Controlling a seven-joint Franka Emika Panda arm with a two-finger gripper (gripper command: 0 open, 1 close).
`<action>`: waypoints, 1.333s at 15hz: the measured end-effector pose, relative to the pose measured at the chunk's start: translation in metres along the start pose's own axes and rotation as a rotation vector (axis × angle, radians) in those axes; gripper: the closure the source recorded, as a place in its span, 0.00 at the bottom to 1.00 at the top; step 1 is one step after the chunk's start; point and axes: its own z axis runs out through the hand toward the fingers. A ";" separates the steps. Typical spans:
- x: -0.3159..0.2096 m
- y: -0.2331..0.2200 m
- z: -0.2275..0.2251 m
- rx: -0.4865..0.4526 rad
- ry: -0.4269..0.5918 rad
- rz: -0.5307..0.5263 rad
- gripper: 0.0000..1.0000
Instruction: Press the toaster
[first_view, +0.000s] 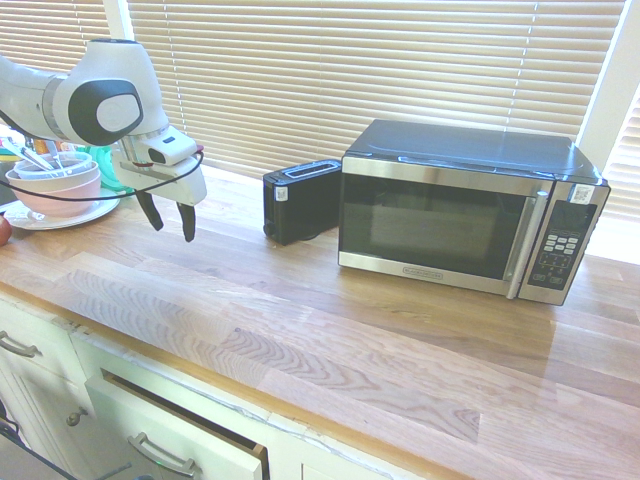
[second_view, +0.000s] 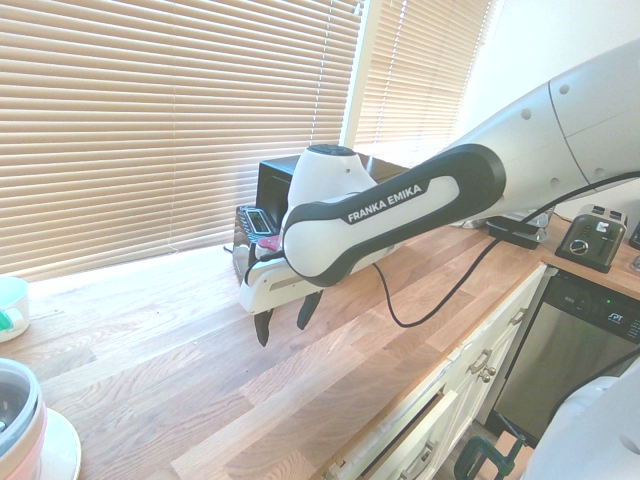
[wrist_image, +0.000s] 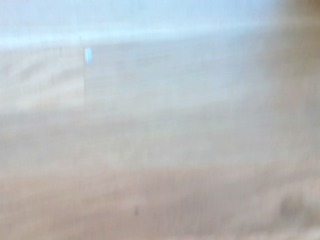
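The bench (first_view: 330, 350) carries, largest first, the microwave (first_view: 450, 215), then the toaster (first_view: 300, 203), just beside it near the bench's window edge. The gripper (first_view: 170, 222) hangs above the bench, well apart from the toaster, its fingers spread wide with nothing between them. The toaster is likely light and stiff, with smooth sides that may slide if shoved; its lever should be pressed straight down, the body left ungripped. It stands upright, long axis running roughly from the bench's front toward the window, narrow labelled end facing out into the room.
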 end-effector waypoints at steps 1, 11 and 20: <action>0.004 -0.003 -0.001 0.015 0.027 0.006 0.00; 0.038 -0.034 -0.028 0.123 0.267 0.053 0.00; 0.069 -0.037 -0.044 0.160 0.377 0.097 0.00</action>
